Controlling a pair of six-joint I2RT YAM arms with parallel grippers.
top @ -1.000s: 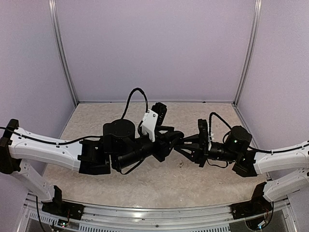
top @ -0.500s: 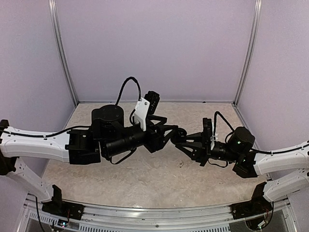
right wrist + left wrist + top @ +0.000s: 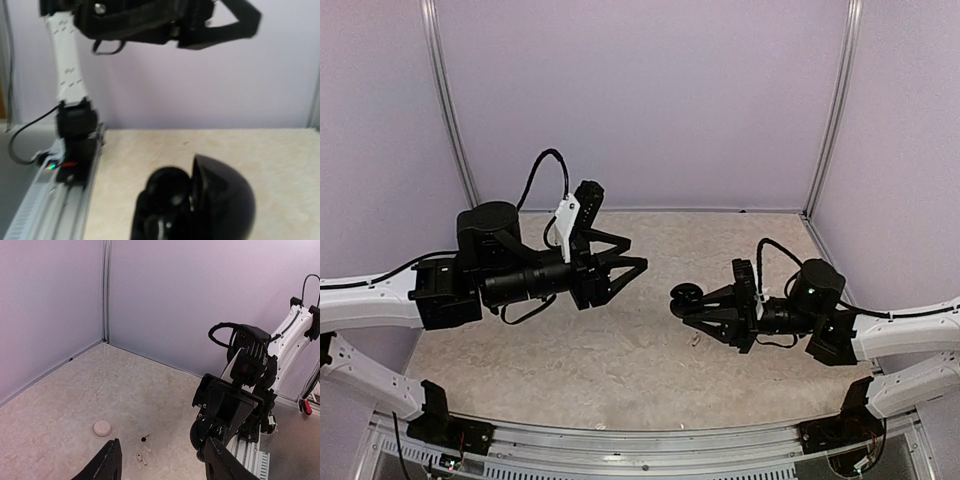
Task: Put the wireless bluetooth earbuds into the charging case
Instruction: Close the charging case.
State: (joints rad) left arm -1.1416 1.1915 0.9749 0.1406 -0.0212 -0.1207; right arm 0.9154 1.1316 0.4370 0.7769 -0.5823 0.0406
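The black charging case (image 3: pixel 685 297) is held above the table, with my right gripper (image 3: pixel 692 303) shut on it. In the right wrist view the charging case (image 3: pixel 200 202) stands open, its domed lid to the right, and its wells are blurred. My left gripper (image 3: pixel 625 275) hangs open and empty, well to the left of the case. The left wrist view shows its gripper (image 3: pixel 162 441) over the floor, where a small black earbud (image 3: pixel 144 438) and a pale earbud (image 3: pixel 141 458) lie loose. A tiny earbud (image 3: pixel 695 340) lies below the case in the top view.
A pale round puck (image 3: pixel 102 428) sits on the table left of the loose earbuds. Purple walls close in the back and both sides. The metal rail (image 3: pixel 640 450) runs along the near edge.
My left arm has pulled back to the left, away from the right gripper, and its jaws have opened. The right gripper with the case has hardly moved.
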